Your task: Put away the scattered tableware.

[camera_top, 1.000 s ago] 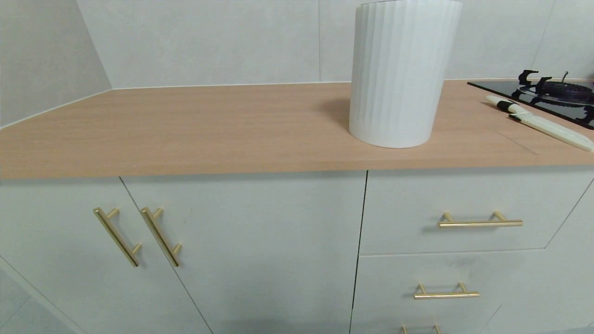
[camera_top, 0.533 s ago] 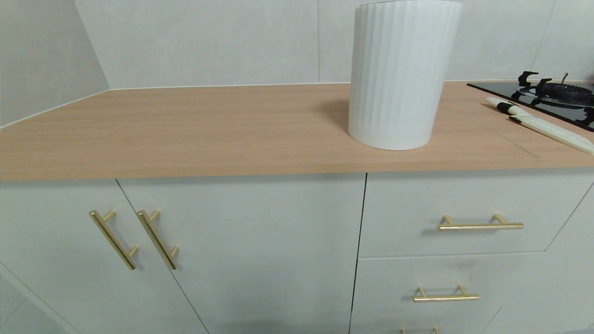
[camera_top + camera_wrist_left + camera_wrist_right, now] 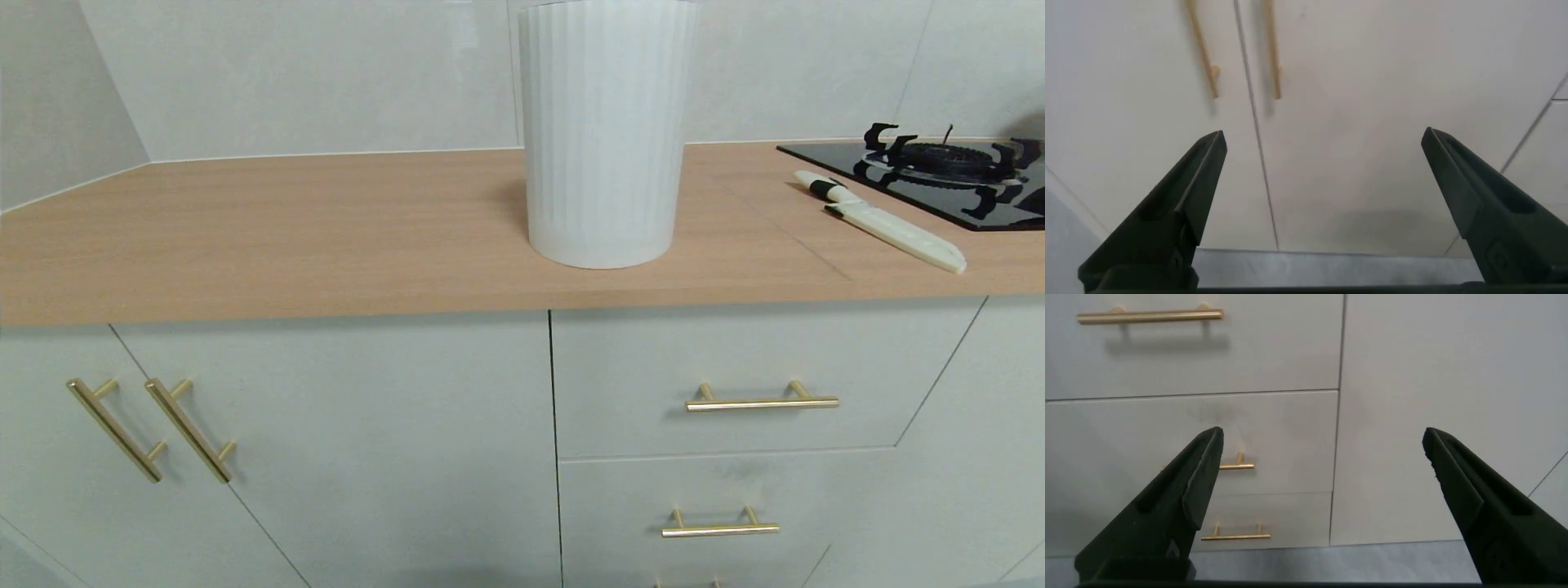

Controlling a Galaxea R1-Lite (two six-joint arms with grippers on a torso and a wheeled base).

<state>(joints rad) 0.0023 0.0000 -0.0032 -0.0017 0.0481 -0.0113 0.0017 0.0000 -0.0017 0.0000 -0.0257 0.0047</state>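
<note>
- A tall white ribbed cylindrical container stands upright on the light-brown wooden countertop, near its front edge; it is above the seam where the cupboard doors meet the drawers
- A white knife with a black band on its handle lies flat on the same countertop, well apart from the container on the robot's right; its handle points toward the wall and its blade toward the front edge; it lies just beside the black glass gas hob, which carries a black pan support
- Under the countertop, pale grey cupboard doors are on the left; they bear two brass bar handles side by side; pale grey stacked drawers are on the right, each with a horizontal brass bar pull
- The left gripper is spread wide, with nothing between its dark fingers; it faces the cupboard doors, whose two handles show beyond it
- The right gripper is likewise spread wide and holds nothing; it faces the drawer fronts, apart from them
</note>
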